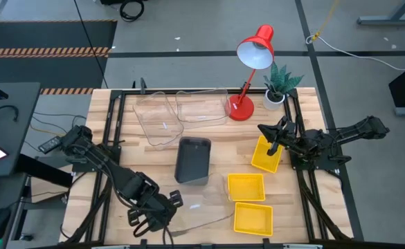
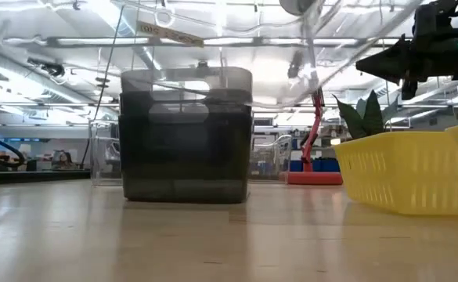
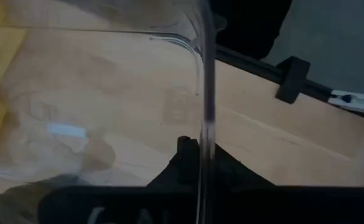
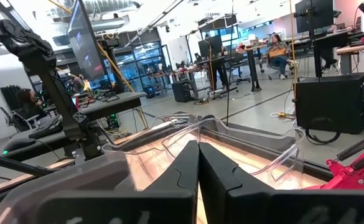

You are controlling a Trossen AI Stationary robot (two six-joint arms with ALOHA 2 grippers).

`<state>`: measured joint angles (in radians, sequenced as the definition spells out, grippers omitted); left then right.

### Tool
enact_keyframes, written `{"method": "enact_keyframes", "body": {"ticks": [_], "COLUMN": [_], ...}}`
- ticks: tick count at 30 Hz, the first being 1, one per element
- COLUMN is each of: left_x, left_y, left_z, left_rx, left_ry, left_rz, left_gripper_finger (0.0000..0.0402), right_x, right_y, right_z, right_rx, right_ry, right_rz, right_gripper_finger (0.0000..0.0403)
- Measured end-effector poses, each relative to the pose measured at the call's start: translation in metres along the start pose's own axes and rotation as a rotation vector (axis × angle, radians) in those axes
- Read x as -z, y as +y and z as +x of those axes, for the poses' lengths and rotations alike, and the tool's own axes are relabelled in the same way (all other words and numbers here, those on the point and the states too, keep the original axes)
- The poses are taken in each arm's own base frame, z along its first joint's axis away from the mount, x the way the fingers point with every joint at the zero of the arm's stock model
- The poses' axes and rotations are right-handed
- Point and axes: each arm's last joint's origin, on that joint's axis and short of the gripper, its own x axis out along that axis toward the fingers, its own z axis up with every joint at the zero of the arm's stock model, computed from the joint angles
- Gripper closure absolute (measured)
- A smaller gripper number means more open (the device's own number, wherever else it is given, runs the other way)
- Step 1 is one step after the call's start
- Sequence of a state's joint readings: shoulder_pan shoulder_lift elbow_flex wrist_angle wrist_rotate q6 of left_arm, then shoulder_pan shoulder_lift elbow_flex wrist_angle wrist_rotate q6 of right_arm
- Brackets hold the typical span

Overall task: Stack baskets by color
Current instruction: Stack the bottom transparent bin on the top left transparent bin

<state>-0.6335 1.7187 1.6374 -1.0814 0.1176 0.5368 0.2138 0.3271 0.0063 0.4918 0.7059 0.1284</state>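
My left gripper is at the table's near left, shut on a clear basket, which also fills the left wrist view. Two more clear baskets sit at the far side. A dark grey basket stands in the middle. Of three yellow baskets, one leans tilted at the right and two lie flat nearer the front. My right gripper hangs shut above the tilted yellow one, fingers together. My left gripper pinches the clear basket's side wall at its rim, close to a rounded corner, with one finger on each face of the wall. The fingers slant down from the table's left. In the low view the basket hangs clear of the table.
A red desk lamp and a small potted plant stand at the far right. Black frame rails run along the table's left and right sides. Bare wood lies between the grey basket and the near edge.
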Motion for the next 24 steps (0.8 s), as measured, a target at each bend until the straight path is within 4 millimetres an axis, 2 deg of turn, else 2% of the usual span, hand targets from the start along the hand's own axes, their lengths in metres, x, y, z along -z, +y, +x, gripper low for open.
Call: {"method": "enact_keyframes", "body": {"ticks": [8, 11, 16, 24], "left_x": [-0.012, -0.01, 0.011, 0.048], "left_y": [0.007, 0.008, 0.016, 0.024], "left_z": [-0.045, -0.058, -0.077, -0.105], "left_rx": [-0.07, -0.104, -0.117, -0.182], "left_ry": [-0.076, -0.102, -0.07, 0.04], "left_rz": [-0.034, -0.07, -0.243, -0.38], "left_gripper_finger": [0.0396, 0.0396, 0.0396, 0.0396], "right_x": [0.0, 0.0, 0.0, 0.001], "right_y": [0.0, 0.0, 0.0, 0.0], "right_z": [0.0, 0.0, 0.0, 0.0], "right_rx": [0.0, 0.0, 0.0, 0.001], "right_ry": [0.0, 0.002, 0.003, 0.011], "right_rz": [0.0, -0.002, 0.007, 0.001], "right_gripper_finger": [0.0391, 0.0391, 0.0391, 0.0391]}}
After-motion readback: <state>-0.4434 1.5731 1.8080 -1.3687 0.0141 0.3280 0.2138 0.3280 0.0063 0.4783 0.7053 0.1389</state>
